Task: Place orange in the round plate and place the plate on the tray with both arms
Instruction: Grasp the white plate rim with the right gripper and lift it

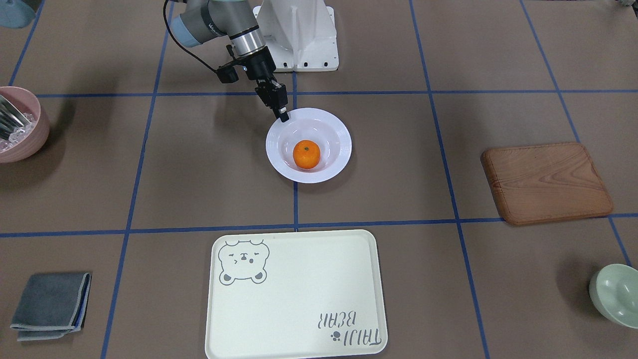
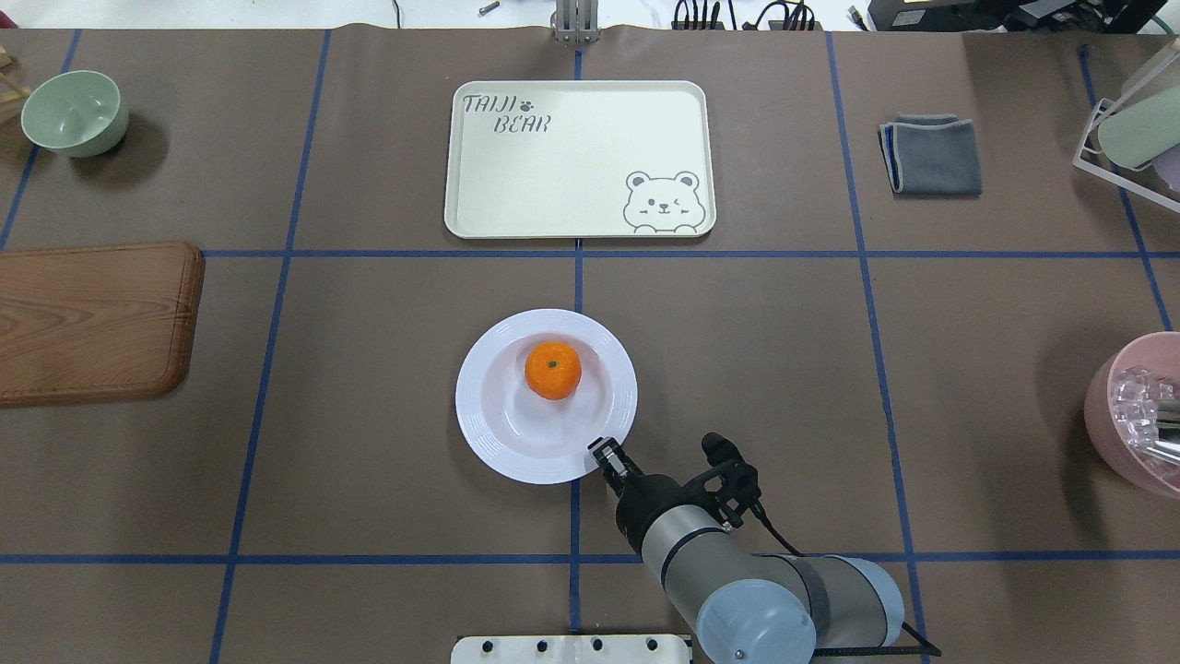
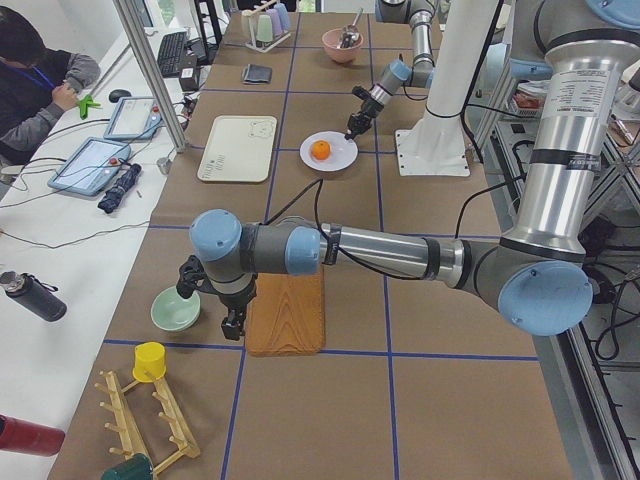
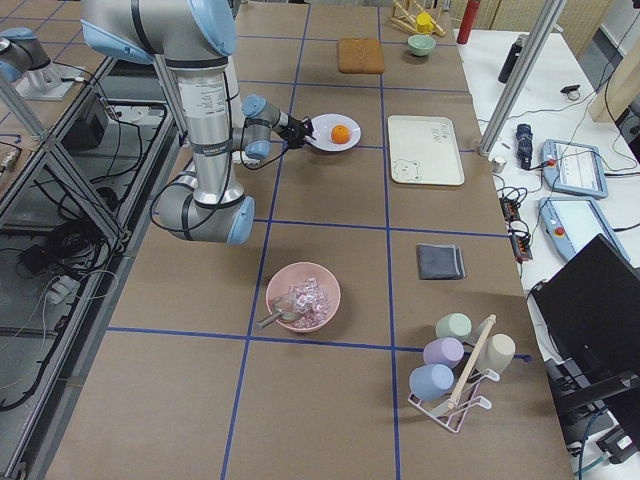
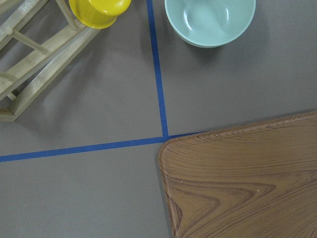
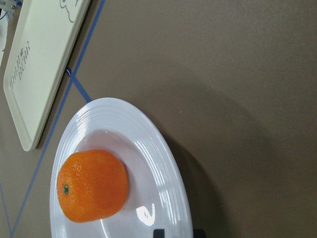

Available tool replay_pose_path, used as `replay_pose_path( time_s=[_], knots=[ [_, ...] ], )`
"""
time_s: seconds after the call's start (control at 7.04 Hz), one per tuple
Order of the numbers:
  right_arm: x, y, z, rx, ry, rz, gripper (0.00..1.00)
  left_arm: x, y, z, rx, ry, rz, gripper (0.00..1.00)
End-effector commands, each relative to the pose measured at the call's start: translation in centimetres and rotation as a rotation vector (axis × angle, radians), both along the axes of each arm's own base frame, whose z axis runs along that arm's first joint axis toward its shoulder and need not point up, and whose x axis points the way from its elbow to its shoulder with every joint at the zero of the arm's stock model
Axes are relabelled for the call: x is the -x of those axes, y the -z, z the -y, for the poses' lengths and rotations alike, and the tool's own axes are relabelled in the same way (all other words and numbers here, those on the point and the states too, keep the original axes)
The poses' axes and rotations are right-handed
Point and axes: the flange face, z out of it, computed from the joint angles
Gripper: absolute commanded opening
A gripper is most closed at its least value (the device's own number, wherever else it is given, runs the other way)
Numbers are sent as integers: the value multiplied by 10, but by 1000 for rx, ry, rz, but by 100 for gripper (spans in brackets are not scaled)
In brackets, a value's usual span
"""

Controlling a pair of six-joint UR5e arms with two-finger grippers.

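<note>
The orange (image 2: 553,370) lies in the well of the white round plate (image 2: 479,433) at mid table. My right gripper (image 2: 602,451) is at the plate's near rim, its fingers narrowed across the rim (image 6: 148,144), but it is only part shut, not yet closed on the plate. In the front view that gripper (image 1: 283,118) touches the rim's top left, with the orange (image 1: 306,154) just beyond. The cream bear tray (image 2: 572,175) sits bare past the plate. My left gripper (image 3: 232,328) hangs over the corner of a wooden board, far from the plate; whether it is open or shut I cannot tell.
The wooden board (image 2: 92,323) and a pale green bowl (image 2: 74,112) are on the left side. A pink bowl (image 2: 1138,415) with clear pieces and a grey folded cloth (image 2: 931,155) are on the right. A person (image 3: 40,80) sits beyond the table's far side.
</note>
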Motion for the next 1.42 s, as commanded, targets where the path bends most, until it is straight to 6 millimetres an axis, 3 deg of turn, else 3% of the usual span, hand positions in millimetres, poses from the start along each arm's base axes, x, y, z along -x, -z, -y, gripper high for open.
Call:
replay_pose_path(
  time_s=[0.0, 0.14, 0.43, 0.57, 0.99, 1.14, 1.28],
  knots=[
    [10, 4, 14, 1, -21, -4, 29, 0, 0, 0, 1, -1, 0, 99],
    [13, 1, 16, 2, -23, -14, 30, 0, 0, 0, 1, 1, 0, 99],
    [13, 0, 18, -1, -26, -18, 54, 0, 0, 0, -1, -1, 0, 99],
    [12, 0, 21, 0, -31, -17, 55, 0, 0, 0, -1, -1, 0, 99],
    [21, 5, 35, 0, -49, -26, 52, 0, 0, 0, 0, 0, 0, 99],
    [23, 10, 37, 3, -54, -17, 46, -1, 0, 0, 0, -1, 1, 99],
    [23, 8, 39, 5, -56, -20, 30, -1, 0, 0, 0, -1, 0, 99]
  ],
)
